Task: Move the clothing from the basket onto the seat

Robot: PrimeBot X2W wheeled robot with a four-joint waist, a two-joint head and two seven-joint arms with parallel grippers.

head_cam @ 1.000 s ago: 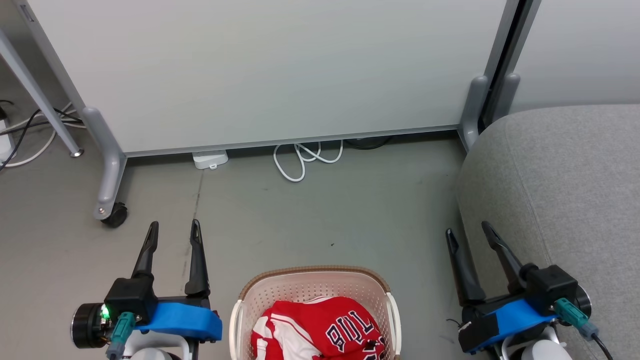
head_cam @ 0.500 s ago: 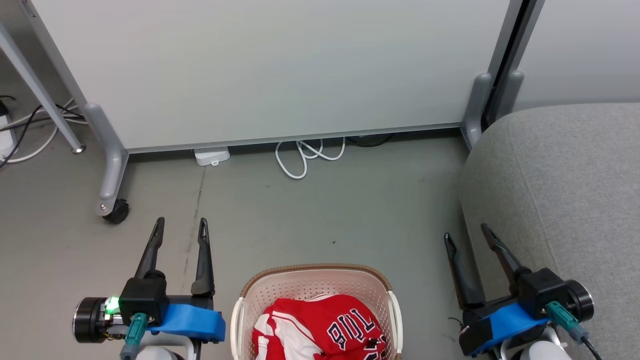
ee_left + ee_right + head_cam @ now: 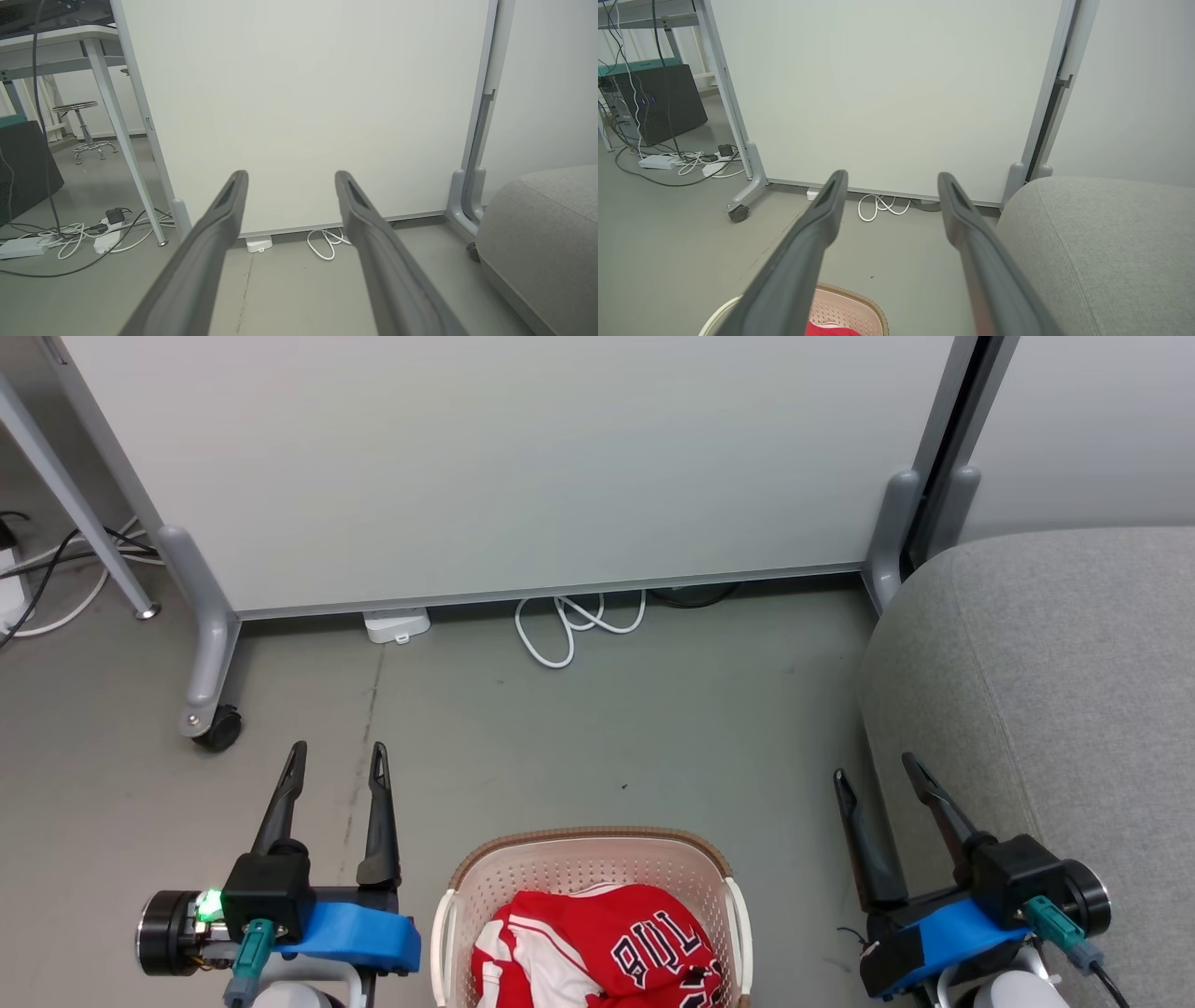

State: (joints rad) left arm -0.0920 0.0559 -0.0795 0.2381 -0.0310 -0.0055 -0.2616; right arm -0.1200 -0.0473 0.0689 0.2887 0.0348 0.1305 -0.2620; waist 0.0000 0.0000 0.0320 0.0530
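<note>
Little had changed over the last second: the left gripper [image 3: 338,747] had stayed still (only the head camera shifted a touch), and the right gripper [image 3: 876,765] kept its place. Both stood with fingers wide apart, empty. The clothing [image 3: 597,947] lay in the basket [image 3: 588,837] between them, back from their fingertips; the seat [image 3: 1055,663] lay just right of the right gripper

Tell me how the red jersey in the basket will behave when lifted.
The red jersey lies crumpled in folds, so it will likely hang limp from one pinch. Its thin fabric looks light. A trailing edge may drag on the rim of the basket.
</note>
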